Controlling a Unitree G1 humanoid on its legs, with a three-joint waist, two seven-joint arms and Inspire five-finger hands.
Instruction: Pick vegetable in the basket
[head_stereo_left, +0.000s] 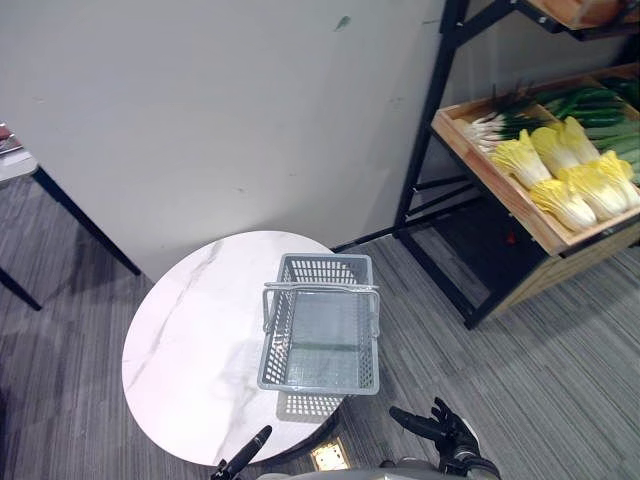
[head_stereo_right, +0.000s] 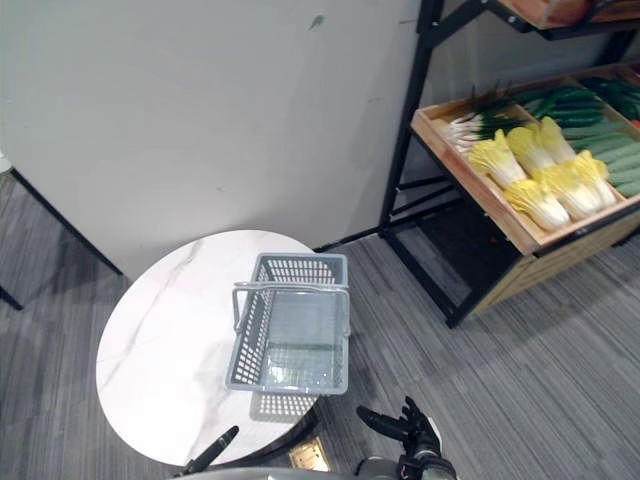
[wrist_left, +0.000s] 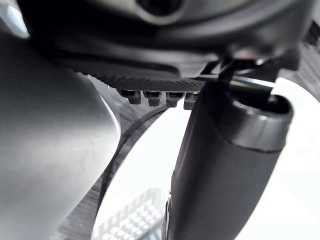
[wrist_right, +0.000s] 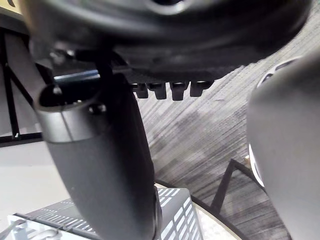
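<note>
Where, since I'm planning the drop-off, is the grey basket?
In the left eye view, the grey basket stands on the round white table, near its right edge, left of the wooden vegetable crate.

**A:** Fig. 1: what is the basket (head_stereo_left: 275, 345) showing?
**B:** Grey plastic lattice, looking matt. The round table (head_stereo_left: 190, 350) is showing a smooth, white, marble-veined top with a faint sheen.
**A:** And the rest?
**B:** The crate (head_stereo_left: 495, 185) is looking like bare wood, its rack (head_stereo_left: 428, 120) like black-painted metal. The floor (head_stereo_left: 570, 370) is showing ribbed grey carpet, rough and matt.
</note>
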